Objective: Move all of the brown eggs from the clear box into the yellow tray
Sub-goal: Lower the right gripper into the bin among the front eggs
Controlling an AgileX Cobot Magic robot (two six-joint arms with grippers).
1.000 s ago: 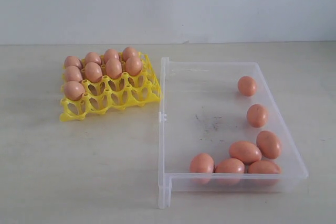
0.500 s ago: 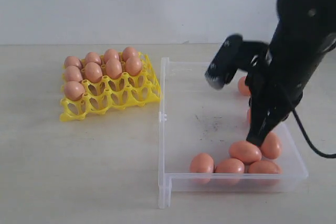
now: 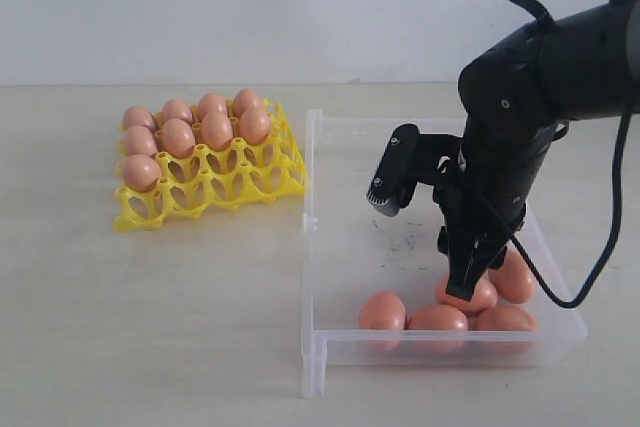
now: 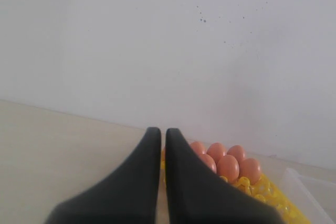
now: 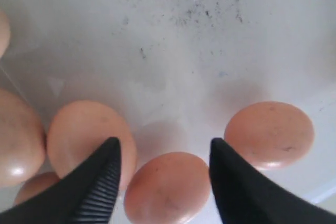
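On the left of the bench (image 3: 200,327), the yellow tray (image 3: 215,187) holds nine brown eggs (image 3: 177,135). They fill its two far rows and one left cup of the third row, so the rest of the third row and the near row are the free cups. The left fingers (image 4: 136,182) point level, well back from this tray, pressed narrow with only a slit between them and nothing held. To the right stands the clear box (image 3: 345,207), with a cluster of eggs against its near wall. The right fingers (image 5: 94,187) stand wide apart and empty, straddling the target egg (image 5: 167,187). Centre this egg between the pads before descending. One finger overlaps the neighbouring egg (image 5: 79,124) in the wrist view and probably needs shifting clear of it. The other neighbour (image 5: 270,135) lies just beside the opposite finger. Close gently on the egg's widest part and lift straight up, because a smooth egg is likely to slip or roll. The right arm enters from the upper right, with the wrist bent steeply down and the fingers (image 3: 468,277) pointing into the box's near right corner, just above the cluster.
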